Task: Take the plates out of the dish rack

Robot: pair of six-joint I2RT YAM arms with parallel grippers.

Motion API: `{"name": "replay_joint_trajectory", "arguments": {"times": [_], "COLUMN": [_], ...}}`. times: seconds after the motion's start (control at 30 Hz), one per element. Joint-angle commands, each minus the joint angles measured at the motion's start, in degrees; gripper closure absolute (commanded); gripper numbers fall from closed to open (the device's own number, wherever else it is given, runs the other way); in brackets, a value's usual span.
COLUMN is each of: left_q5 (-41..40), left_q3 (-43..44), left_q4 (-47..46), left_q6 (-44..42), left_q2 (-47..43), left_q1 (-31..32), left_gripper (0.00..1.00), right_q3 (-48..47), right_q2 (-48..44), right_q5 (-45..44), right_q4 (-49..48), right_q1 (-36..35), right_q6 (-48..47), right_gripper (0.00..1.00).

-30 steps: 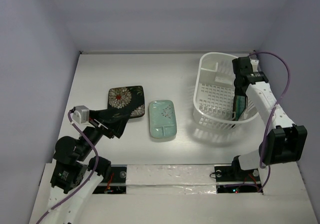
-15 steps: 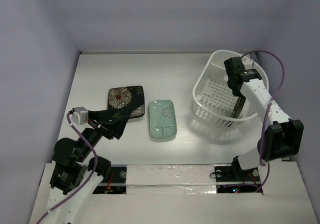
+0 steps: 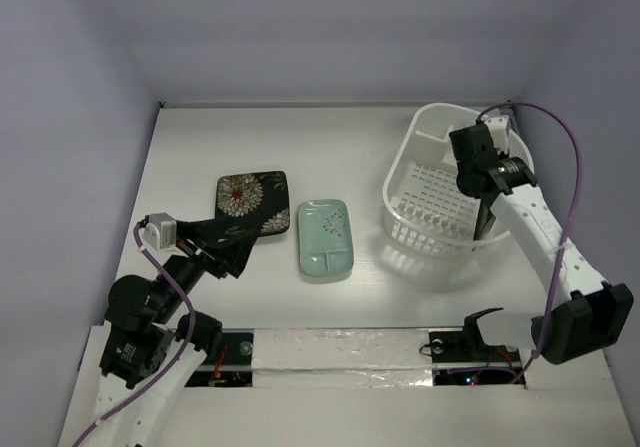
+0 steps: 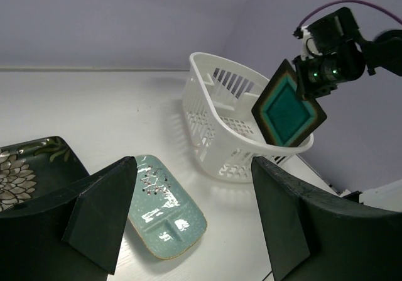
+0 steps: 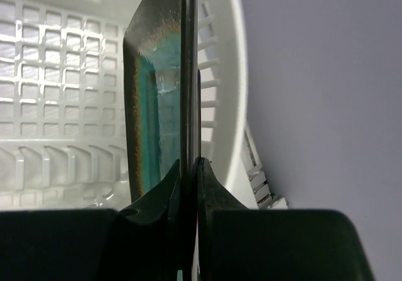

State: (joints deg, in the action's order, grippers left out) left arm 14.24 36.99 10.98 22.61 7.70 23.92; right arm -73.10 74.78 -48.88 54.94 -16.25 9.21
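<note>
One teal-centred plate (image 4: 288, 103) remains, clamped in our right end effector (image 5: 188, 168) above the dish rack (image 4: 207, 124); next, we set it down.

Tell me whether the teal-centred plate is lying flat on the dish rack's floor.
No, the right gripper holds the teal-centred plate on edge, up at the dish rack's rim.
</note>
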Motion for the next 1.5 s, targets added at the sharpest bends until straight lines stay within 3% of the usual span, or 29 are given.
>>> {"name": "replay_joint_trajectory", "arguments": {"times": [0.0,0.23,0.47,0.53,0.63,0.67,0.77,1.2,1.47], "left_q5": [-0.27,-0.27,-0.62,-0.97,-2.11,-2.37,-3.08,-10.81,-10.2], "left_q3": [0.89,0.8,0.8,0.8,1.06,0.98,1.15,2.21,1.86], "left_q4": [-2.63,-2.63,-2.63,-2.55,-2.11,-2.02,-1.67,0.97,0.71], "left_q6": [-0.02,0.06,0.15,0.15,0.24,0.24,0.33,1.47,1.56], "left_q2": [0.64,1.7,2.23,2.49,2.75,2.75,3.1,2.75,3.9], "left_q1": [0.25,0.25,0.25,0.25,-0.28,-0.28,-1.42,-3.61,-3.62], "left_gripper": [0.29,0.29,0.29,0.29,0.29,0.29,0.29,0.18,0.17], "right_q3": [-3.45,-18.54,-34.73,-35.79,-32.82,-29.33,-23.17,-23.05,-22.35], "right_q2": [-5.34,-7.98,-9.13,-9.92,-12.28,-12.64,-12.04,13.79,30.49], "right_q5": [-10.18,-7.38,11.06,15.37,28.28,36.15,41.14,42.46,46.41], "right_q4": [-6.59,-2.13,-2.11,-4.9,-10.79,-16.21,-26.24,-49.3,-67.65], "right_q1": [-0.8,-1.33,-3.17,-3.79,-3.79,-4.31,-8.7,-26.45,-29.36], "right_q6": [-4.28,0.01,5.37,7.92,12.83,14.15,18.99,28.56,43.25], "right_gripper": [1.0,1.0,1.0,1.0,1.0,1.0,1.0,1.0,1.0]}}
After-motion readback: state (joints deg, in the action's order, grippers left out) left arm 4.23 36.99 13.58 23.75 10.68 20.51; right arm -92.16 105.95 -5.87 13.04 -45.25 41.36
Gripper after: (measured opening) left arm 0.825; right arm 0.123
